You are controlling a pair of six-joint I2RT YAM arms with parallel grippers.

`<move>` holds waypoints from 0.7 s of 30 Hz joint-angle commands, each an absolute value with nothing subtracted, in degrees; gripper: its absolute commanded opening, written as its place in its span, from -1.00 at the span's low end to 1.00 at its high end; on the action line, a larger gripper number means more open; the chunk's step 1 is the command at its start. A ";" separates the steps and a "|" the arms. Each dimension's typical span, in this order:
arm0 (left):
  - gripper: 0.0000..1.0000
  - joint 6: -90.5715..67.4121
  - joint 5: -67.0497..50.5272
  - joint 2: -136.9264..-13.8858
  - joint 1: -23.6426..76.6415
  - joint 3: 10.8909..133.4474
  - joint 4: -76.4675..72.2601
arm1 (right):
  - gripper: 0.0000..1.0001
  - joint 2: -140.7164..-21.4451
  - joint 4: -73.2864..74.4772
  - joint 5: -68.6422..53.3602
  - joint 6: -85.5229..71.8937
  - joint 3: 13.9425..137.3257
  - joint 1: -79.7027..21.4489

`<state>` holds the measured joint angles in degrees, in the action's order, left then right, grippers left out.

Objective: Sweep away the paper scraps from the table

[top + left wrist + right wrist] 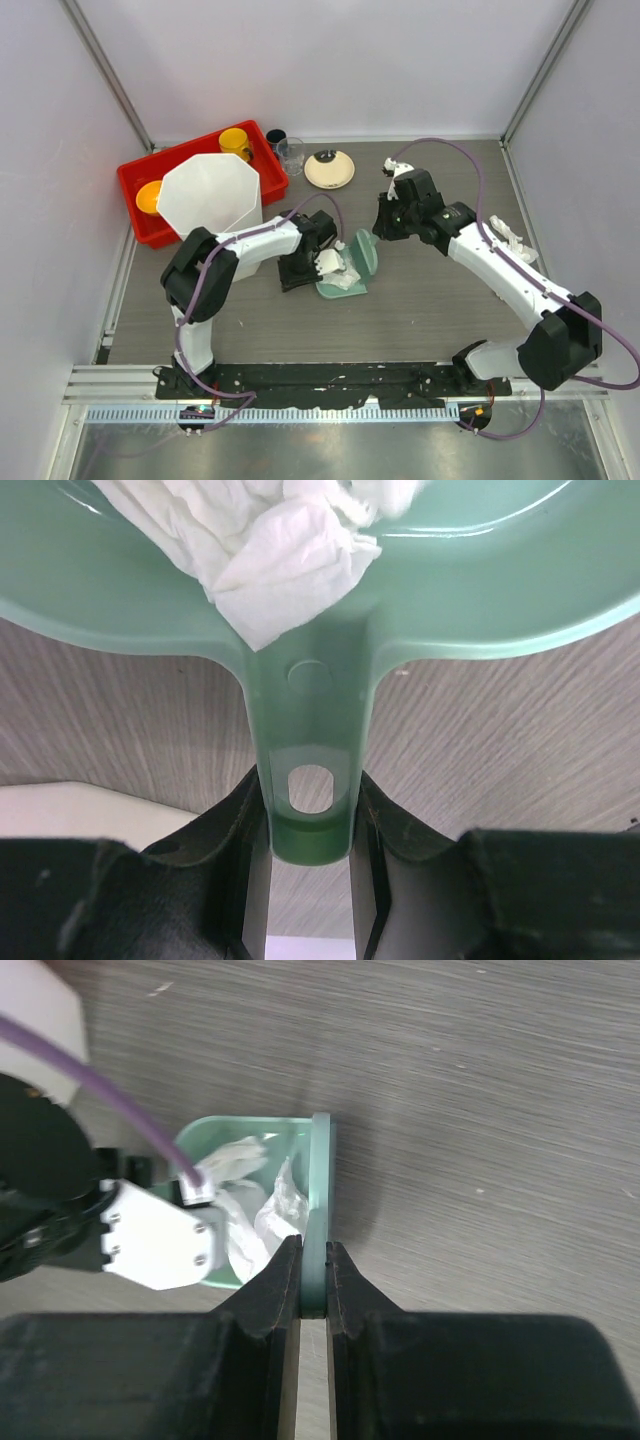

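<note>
Several crumpled white paper scraps (280, 570) lie in the pale green plastic dustpan (348, 290) on the grey wood-grain bench (420, 320), left jaws gripping its handle, right jaws pinching a thin green blade (318, 1180) beside it.

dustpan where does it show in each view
Top external: dustpan at centre, held by the left hand.
Left wrist: fills the top, handle running down into the hand.
Right wrist: left of centre.
Shared landmark: the paper scraps lying in it.
</note>
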<state>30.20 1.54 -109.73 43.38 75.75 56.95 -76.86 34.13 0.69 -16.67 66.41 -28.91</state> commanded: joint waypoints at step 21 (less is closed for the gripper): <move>-1.00 25.32 -10.11 -99.06 42.01 79.45 44.29 | -0.98 -71.90 39.64 5.53 -7.74 91.05 -29.44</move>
<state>27.05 -8.01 -103.39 42.28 76.69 45.89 -73.01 39.31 4.40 -11.14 85.27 -29.26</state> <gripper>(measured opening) 0.338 0.152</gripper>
